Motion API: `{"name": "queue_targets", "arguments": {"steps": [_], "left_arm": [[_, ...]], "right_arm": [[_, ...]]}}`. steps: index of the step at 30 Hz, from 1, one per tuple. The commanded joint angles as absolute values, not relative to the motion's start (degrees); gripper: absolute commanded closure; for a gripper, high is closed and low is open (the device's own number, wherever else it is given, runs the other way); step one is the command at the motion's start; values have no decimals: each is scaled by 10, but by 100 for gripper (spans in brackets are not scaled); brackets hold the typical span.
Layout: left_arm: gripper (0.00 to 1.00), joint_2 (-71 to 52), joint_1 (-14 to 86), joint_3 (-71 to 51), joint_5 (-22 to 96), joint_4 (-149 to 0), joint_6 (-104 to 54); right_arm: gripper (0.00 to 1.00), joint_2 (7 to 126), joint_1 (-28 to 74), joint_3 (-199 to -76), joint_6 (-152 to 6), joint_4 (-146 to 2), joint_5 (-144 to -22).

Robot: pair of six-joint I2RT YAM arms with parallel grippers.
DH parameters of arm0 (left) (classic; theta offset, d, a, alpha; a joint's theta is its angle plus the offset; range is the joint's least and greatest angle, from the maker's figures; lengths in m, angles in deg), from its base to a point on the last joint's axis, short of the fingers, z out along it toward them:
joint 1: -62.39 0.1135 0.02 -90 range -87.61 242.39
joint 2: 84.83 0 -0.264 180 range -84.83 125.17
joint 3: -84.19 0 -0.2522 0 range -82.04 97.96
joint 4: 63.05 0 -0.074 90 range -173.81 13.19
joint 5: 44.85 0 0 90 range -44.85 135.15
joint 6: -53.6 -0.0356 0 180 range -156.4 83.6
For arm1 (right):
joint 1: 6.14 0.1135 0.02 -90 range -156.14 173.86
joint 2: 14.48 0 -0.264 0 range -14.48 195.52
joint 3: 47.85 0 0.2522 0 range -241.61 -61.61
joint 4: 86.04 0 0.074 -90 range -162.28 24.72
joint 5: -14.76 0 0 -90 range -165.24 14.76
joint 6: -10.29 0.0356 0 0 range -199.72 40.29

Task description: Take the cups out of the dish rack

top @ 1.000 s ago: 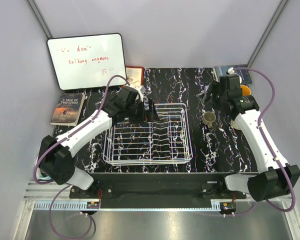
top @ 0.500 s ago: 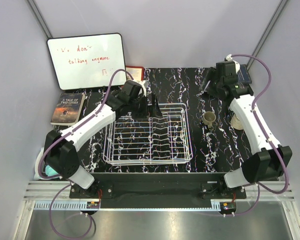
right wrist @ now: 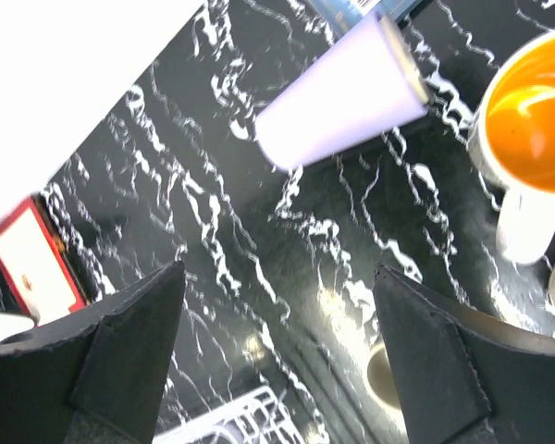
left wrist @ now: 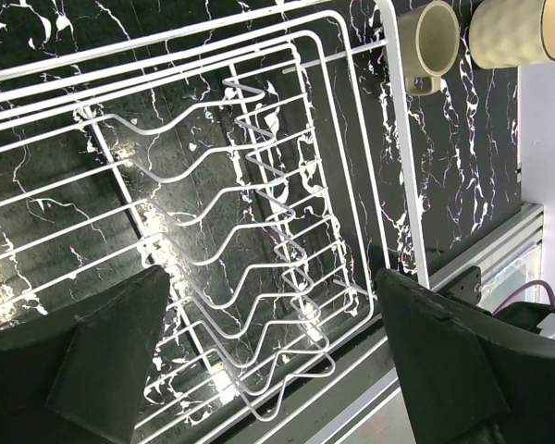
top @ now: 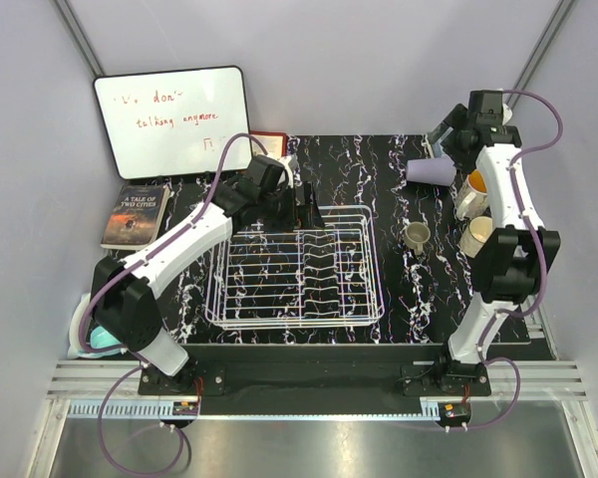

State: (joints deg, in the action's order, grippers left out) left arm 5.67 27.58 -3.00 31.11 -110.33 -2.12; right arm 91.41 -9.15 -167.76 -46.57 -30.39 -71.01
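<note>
Trouble would come from the lavender cup (top: 426,171), lying unpropped on its side at the far right near the wide-open, empty right gripper (right wrist: 277,273), rolling into the mug (top: 471,189) beside it, while the left gripper (left wrist: 273,277), equally spread and empty, hovers over the middle of the far edge of the dish rack (top: 294,269).

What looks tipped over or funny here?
The lavender cup lies tipped on its side at the table's far right, while the olive-grey cup near it stands upright. Nothing looks spilled.
</note>
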Motion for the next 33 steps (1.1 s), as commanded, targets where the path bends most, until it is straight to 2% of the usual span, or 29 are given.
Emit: {"name": "queue_targets", "arguments": {"steps": [1, 18, 33], "left_arm": [[3, 43, 278, -40, 321, -1097, -29], [3, 82, 278, -17, 315, -1102, -26], [3, 113, 278, 0, 315, -1104, -16]], "right_arm": [[10, 962, -110, -1732, -454, -304, -742], [6, 1108, -133, -1883, -489, -284, -691], [5, 1195, -160, -1968, -484, -281, -704]]}}
